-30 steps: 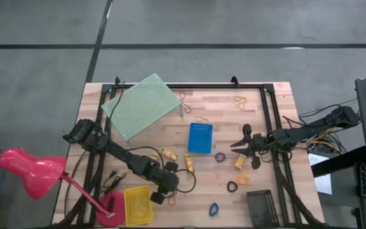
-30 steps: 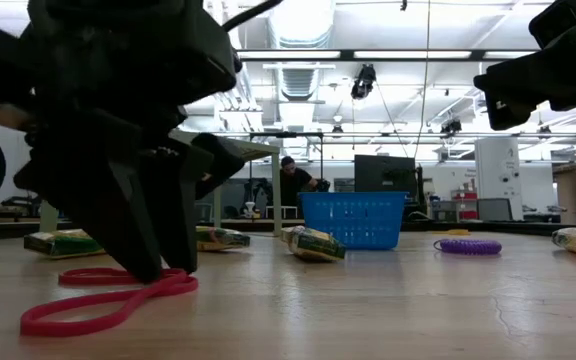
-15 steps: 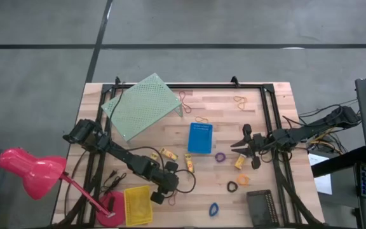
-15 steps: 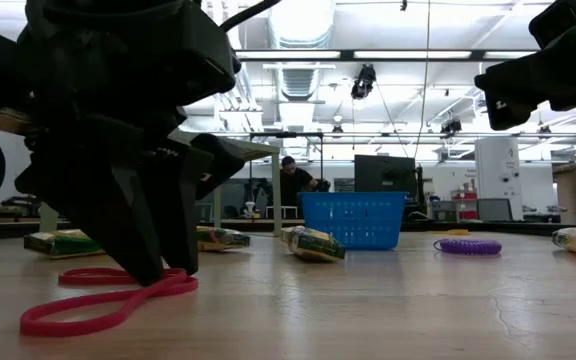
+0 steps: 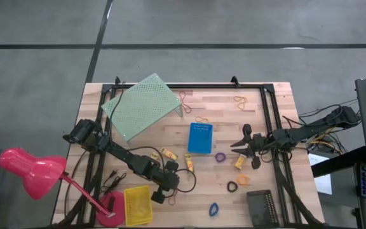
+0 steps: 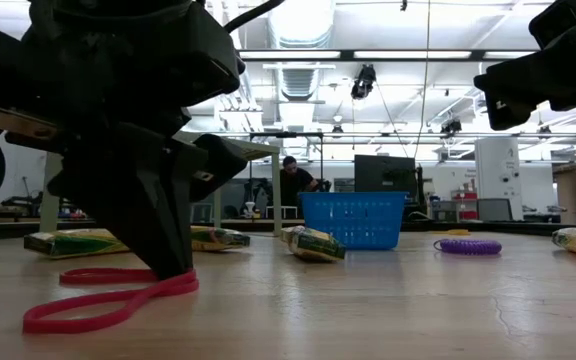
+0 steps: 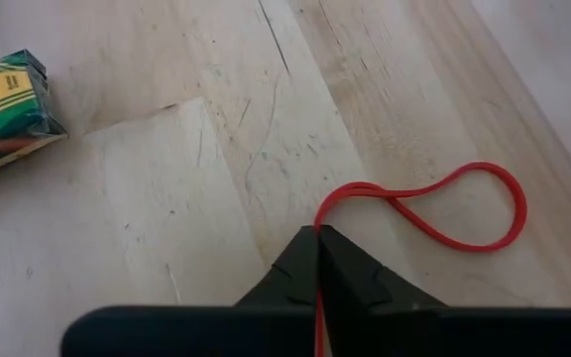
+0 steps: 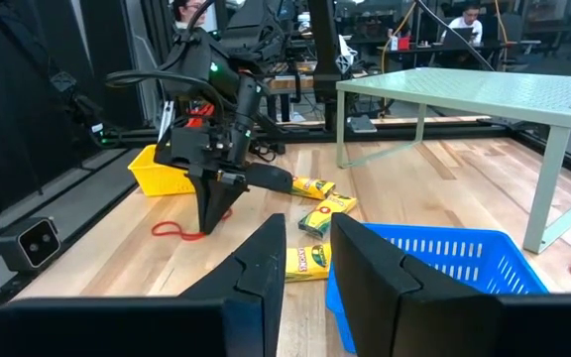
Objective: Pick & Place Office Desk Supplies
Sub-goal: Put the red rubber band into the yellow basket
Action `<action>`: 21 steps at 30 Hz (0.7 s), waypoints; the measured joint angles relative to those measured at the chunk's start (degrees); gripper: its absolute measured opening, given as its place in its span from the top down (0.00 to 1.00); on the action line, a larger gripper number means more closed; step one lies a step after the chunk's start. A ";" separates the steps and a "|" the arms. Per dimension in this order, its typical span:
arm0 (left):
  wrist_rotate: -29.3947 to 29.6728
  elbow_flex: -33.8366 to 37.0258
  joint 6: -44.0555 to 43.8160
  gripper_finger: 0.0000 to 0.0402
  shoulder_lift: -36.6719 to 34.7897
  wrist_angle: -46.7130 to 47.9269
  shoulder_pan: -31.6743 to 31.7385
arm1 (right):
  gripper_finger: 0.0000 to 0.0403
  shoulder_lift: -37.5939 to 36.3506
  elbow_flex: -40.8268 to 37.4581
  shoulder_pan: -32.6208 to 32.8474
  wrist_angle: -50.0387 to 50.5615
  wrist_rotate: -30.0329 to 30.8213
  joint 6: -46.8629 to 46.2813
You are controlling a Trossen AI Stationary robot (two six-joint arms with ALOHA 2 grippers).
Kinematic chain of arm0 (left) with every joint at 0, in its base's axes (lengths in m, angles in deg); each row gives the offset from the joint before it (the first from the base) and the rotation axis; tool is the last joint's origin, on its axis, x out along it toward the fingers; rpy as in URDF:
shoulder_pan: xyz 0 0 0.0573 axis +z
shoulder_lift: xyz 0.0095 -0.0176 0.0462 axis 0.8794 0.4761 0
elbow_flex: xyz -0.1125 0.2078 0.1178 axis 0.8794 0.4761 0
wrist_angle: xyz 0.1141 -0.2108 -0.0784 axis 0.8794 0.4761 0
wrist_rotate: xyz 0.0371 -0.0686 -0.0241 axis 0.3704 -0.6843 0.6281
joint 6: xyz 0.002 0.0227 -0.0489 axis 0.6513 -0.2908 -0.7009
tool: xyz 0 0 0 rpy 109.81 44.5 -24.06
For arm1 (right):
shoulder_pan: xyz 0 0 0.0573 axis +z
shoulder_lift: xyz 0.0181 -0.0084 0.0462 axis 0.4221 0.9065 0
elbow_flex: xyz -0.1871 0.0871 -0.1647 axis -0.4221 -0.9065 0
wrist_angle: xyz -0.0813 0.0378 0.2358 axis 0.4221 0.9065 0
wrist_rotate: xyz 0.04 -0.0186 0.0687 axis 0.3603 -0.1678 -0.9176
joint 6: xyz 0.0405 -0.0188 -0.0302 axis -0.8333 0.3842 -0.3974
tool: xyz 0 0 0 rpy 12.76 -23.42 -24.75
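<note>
Wooden bench (image 5: 259,133): your left end effector (image 7: 318,234) pinches red rubber band (image 7: 464,203), tips down for lift; right end effector (image 8: 308,238) hovers, slightly spread.

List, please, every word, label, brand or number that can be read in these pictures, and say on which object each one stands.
Nothing can be read with certainty.
Yellow-and-green boxes: dark printing on the sides, too blurred to read.
Box in the left wrist view: green stripes only, no clear letters.
Blue bin: faint marks near one rim, too small.
</note>
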 joint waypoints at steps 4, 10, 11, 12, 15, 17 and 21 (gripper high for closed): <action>-0.17 0.07 0.18 0.99 -0.82 0.38 0.00 | 0.78 -0.01 0.00 0.02 0.01 0.00 0.00; -0.20 0.17 0.24 1.00 -4.46 1.40 0.14 | 0.79 -0.01 0.00 0.01 -0.02 0.02 0.00; -0.20 0.15 0.24 1.00 -5.27 2.11 0.20 | 0.79 0.01 0.00 0.02 0.01 0.01 0.00; -0.18 0.15 0.24 1.00 -6.03 3.18 0.32 | 0.80 0.01 0.00 0.02 0.00 0.00 0.00; -0.18 0.15 0.42 1.00 -9.26 6.00 0.63 | 0.81 0.01 0.00 0.02 0.03 0.00 0.00; -0.17 0.14 0.15 1.00 -12.11 7.50 0.89 | 0.82 0.01 0.00 0.01 0.00 0.01 0.00; 0.00 0.09 -2.64 1.00 -19.37 12.65 1.44 | 0.83 0.01 0.00 0.01 -0.02 0.02 0.00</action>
